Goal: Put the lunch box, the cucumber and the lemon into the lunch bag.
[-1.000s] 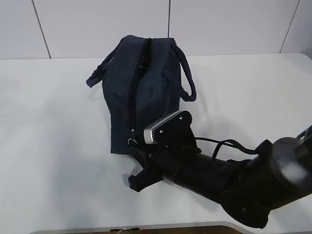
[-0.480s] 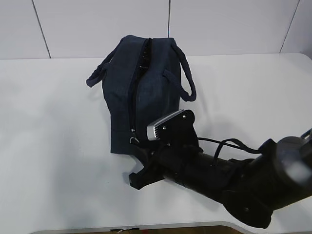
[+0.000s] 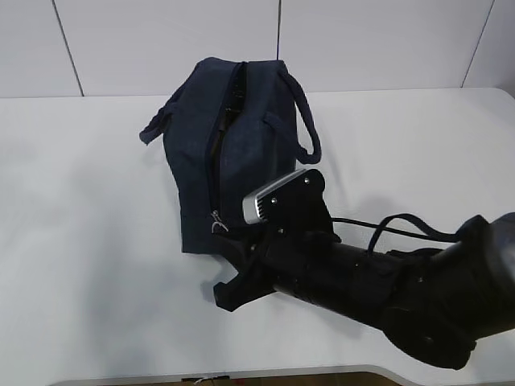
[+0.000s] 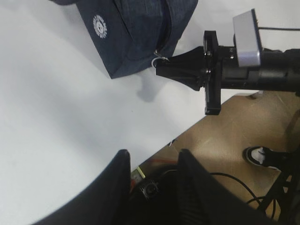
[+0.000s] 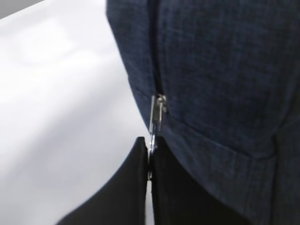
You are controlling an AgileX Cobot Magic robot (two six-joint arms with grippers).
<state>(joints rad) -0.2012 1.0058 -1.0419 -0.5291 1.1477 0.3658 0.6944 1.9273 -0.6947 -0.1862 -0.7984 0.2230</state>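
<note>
The dark navy lunch bag (image 3: 241,137) stands on the white table (image 3: 80,241) with its zip open down to the near end. My right gripper (image 3: 228,244) reaches in from the lower right and is shut on the metal ring pull (image 5: 152,139) below the zip slider (image 5: 158,111). The left wrist view shows the same grip (image 4: 159,65) beside the lunch bag (image 4: 136,33). My left gripper (image 4: 153,157) hangs open over the table's front edge, holding nothing. The lunch box, the cucumber and the lemon are out of view.
Two loop handles (image 3: 310,133) droop on either side of the bag. The right arm and its cable (image 3: 386,225) cover the near right of the table. Beyond the table's front edge are brown floor, cables and a shoe (image 4: 260,157).
The right gripper has shut on the ring pull. The right arm has risen slightly, and the bag's top and handles have shifted a little to the left.
</note>
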